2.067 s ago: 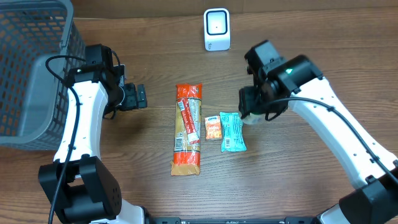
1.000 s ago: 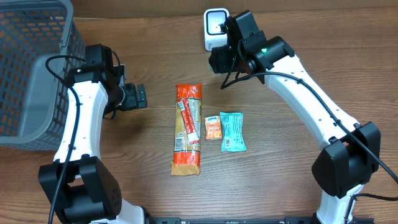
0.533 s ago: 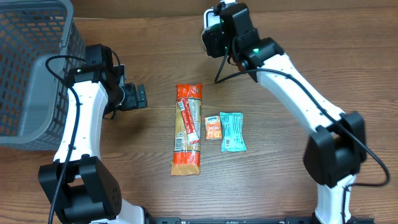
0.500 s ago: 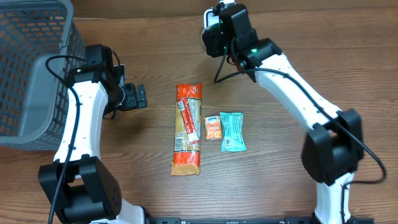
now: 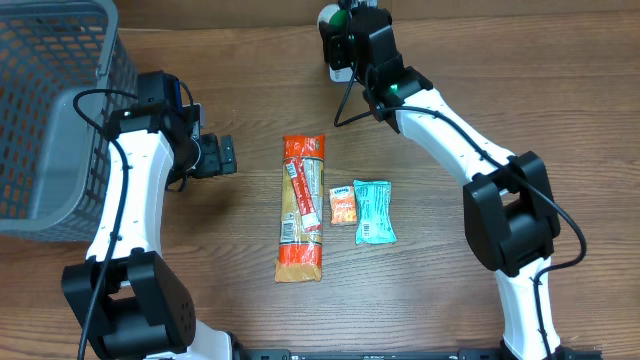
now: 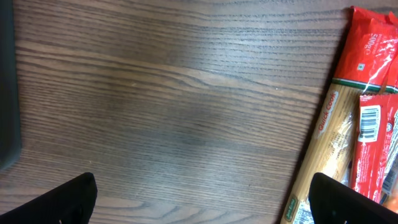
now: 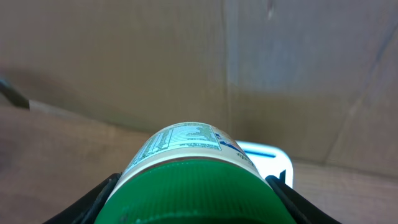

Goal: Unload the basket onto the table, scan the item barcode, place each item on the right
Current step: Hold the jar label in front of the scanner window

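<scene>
Three packets lie in a row at the middle of the wooden table in the overhead view: a long spaghetti pack, a small orange sachet just beside it, and a teal packet touching the sachet's other side. A grey basket fills the far left corner. The left gripper hangs near the spaghetti pack, apart from it, while the right gripper reaches to the far edge of the table, where the white and green bottle it carries shows at its fingers. From the left wrist, that pincer stands wide with only bare wood between its fingertips, and the spaghetti pack runs down the right edge. From the right wrist, the right gripper is clamped on either side of a bottle with a green cap, held on its side, its printed label facing up, with the white scanner just behind it.
</scene>
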Motion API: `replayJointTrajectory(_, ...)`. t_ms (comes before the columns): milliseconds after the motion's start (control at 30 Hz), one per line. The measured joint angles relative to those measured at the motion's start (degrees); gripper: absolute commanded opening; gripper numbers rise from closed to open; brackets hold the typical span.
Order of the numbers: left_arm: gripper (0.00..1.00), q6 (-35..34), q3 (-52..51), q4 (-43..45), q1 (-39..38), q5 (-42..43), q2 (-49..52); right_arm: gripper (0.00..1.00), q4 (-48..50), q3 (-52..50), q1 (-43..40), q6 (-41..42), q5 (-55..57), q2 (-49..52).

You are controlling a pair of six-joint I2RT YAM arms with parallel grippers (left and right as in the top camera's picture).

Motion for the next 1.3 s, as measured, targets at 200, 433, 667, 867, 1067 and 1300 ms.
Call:
replayJointTrajectory(200,1.0,0.0,0.0,0.04,0.0,0.0,0.0,0.25,7.17,0.0,-0.42,-0.04,1.16,4.68)
replayJointTrajectory(433,1.0,0.0,0.0,0.04,0.0,0.0,0.0,0.25,14.56,-0.02,-3.04,-0.02,1.64,9.75)
replayJointTrajectory(667,1.0,0.0,0.0,0.04,0.0,0.0,0.0,0.25,19.78,-0.02,-4.59,2.1,1.64,10.05)
replayJointTrajectory(867,1.0,0.0,0.0,0.02,0.0,0.0,0.0,0.26,25.7,-0.02,-4.26,3.85,1.09,10.8)
replayJointTrajectory(1067,1.0,0.0,0.0,0.02,0.0,0.0,0.0,0.29,27.06,-0.02,-4.11,4.48,0.7,13.05)
replayJointTrajectory(1300,1.0,0.0,0.0,0.04,0.0,0.0,0.0,0.28,30.08,-0.02,-4.13,8.22,0.07,15.82)
